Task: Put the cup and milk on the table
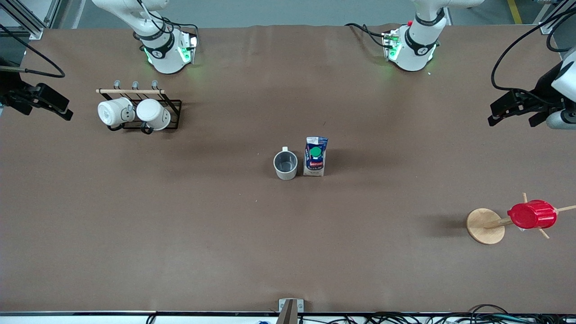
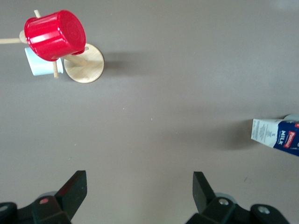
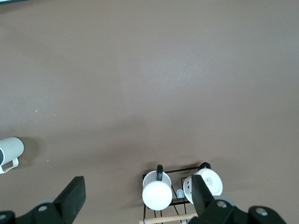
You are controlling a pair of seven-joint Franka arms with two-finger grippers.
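Cup (image 1: 285, 165) & milk (image 1: 315, 156) upright, side by side, mid table (image 1: 288, 243).

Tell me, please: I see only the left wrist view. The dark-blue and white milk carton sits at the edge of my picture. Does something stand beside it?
Observer: Yes. A cream-white ceramic mug with grey inside stands upright beside the milk carton, toward the right arm's end of the brown table.
Operator: Where is the right gripper?
Observer: The right gripper is open, over a black wire rack with two bright white mugs.
Operator: And my own gripper?
Observer: The left gripper is open and holds nothing, above the table at the left arm's end.
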